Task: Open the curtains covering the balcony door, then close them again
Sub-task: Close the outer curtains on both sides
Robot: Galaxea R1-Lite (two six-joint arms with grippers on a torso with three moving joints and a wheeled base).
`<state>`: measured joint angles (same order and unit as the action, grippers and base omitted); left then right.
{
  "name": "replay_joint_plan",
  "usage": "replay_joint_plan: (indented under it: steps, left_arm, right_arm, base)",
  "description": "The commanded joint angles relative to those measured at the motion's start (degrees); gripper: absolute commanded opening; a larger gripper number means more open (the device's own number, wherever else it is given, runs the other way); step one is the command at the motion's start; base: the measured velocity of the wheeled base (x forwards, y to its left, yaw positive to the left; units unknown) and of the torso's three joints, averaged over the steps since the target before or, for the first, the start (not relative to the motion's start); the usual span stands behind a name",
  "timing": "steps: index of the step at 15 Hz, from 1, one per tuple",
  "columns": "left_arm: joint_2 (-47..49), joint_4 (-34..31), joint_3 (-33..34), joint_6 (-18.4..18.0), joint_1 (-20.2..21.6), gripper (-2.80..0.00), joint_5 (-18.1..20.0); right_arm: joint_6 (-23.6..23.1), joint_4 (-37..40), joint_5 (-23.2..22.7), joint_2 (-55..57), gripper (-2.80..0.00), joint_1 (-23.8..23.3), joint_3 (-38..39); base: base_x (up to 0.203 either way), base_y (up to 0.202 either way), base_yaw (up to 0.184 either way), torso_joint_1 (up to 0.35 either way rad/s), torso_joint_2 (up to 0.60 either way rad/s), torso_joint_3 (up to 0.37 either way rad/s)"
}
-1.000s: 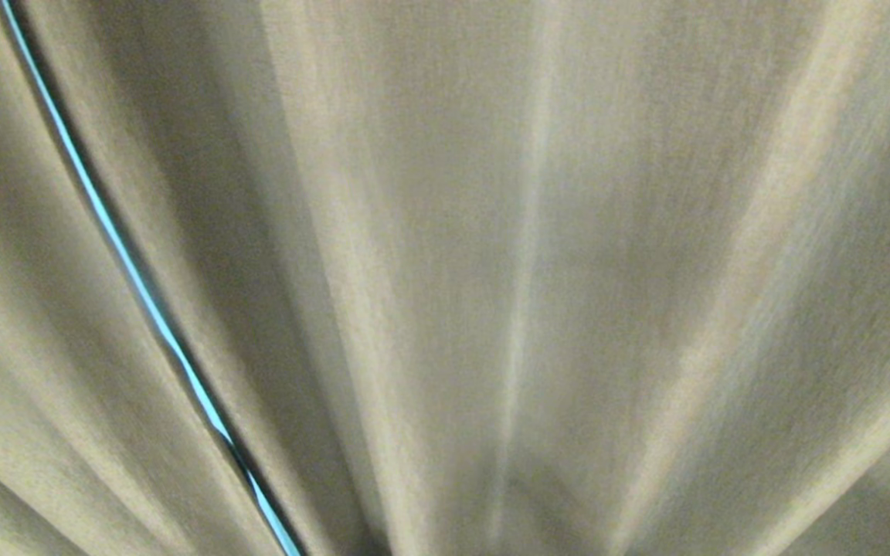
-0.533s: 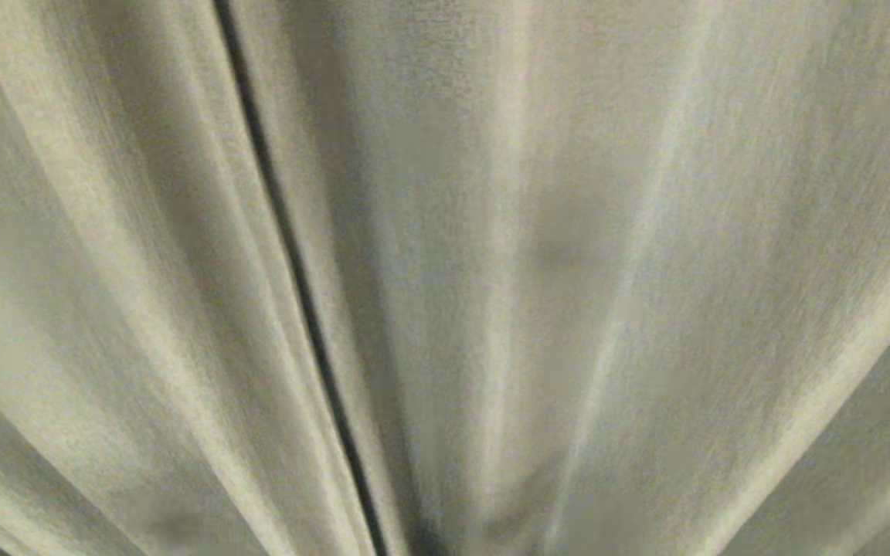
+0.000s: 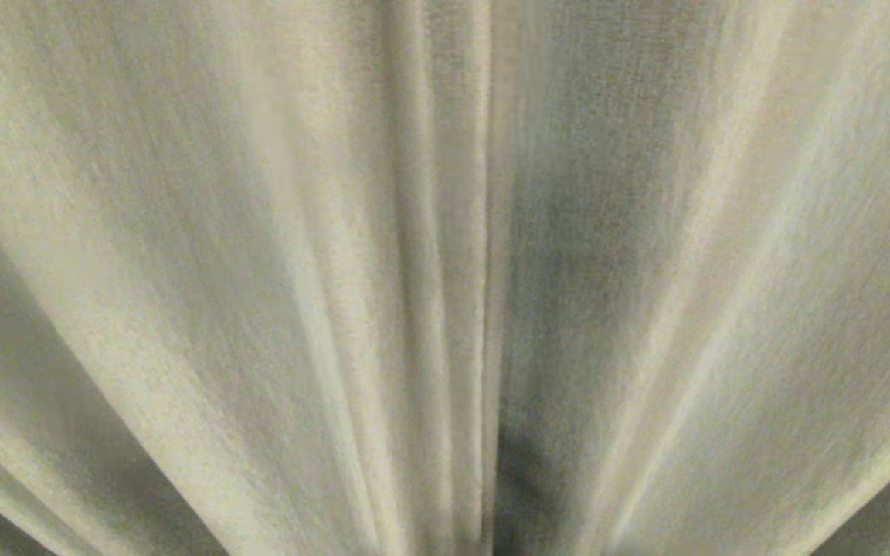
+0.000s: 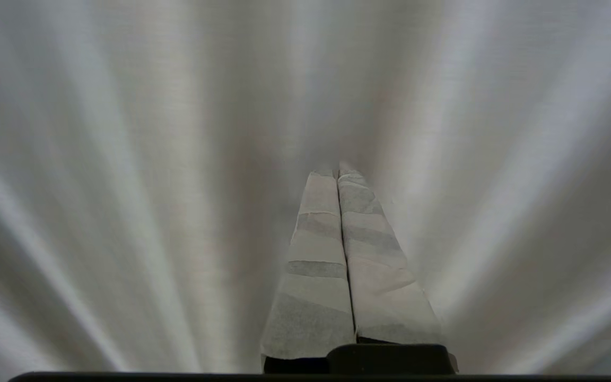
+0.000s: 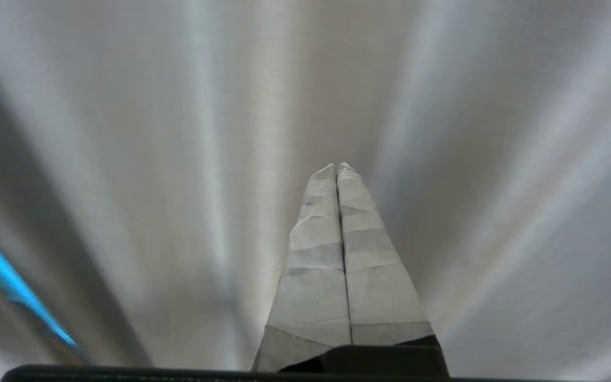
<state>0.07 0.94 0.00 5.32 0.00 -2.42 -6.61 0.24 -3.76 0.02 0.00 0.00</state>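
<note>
The curtains (image 3: 259, 270) fill the whole head view, close in front of the robot: a heavy cream-beige cloth with a fine woven grain, hanging in long soft pleats that fan outward from the bottom middle of the view. Rounded ridges catch the light and shallow troughs between them fall into grey shadow. Just right of the middle two edges of the cloth meet in a straight vertical seam (image 3: 489, 309), with a darker fold beside it on the right; no door or glass shows behind it from here. In the left wrist view the same pleated fabric (image 4: 125, 159) spreads behind the left gripper (image 4: 337, 172), whose two tapered fingers (image 4: 316, 276), wrapped in pale creased tape, are pressed flat together along their whole length with nothing between them; their tips point at the cloth, and whether they touch it cannot be told. The right gripper (image 5: 337, 167) looks the same: its taped fingers (image 5: 374, 286) lie tight against each other, empty, aimed at the curtain folds (image 5: 470, 159). At one edge of the right wrist view a thin bright blue strip (image 5: 3, 276) shows in a gap between folds.
</note>
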Motion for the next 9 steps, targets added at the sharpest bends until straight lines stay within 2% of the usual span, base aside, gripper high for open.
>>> replay_joint_plan:
  steps: [1,5,9]
  left_arm:
    - [-0.1,0.0,0.0,0.0,0.0,-2.80,0.0]
    - [0.0,0.0,0.0,0.0,0.0,-2.80,0.0]
    - [-0.1,0.0,0.0,0.0,0.0,-2.80,0.0]
  right_arm:
    - [0.0,0.0,0.0,0.0,-2.80,0.0,0.0]
    - [-0.1,0.0,0.0,0.0,-2.80,0.0,0.0]
    - [-0.1,0.0,0.0,0.0,-2.80,0.0,0.0]
  base:
    - [0.000,0.190,0.001,0.002,0.00,0.003]
    - [0.000,0.156,0.001,0.002,0.00,0.001]
    - [0.000,0.000,0.000,0.000,0.00,0.000]
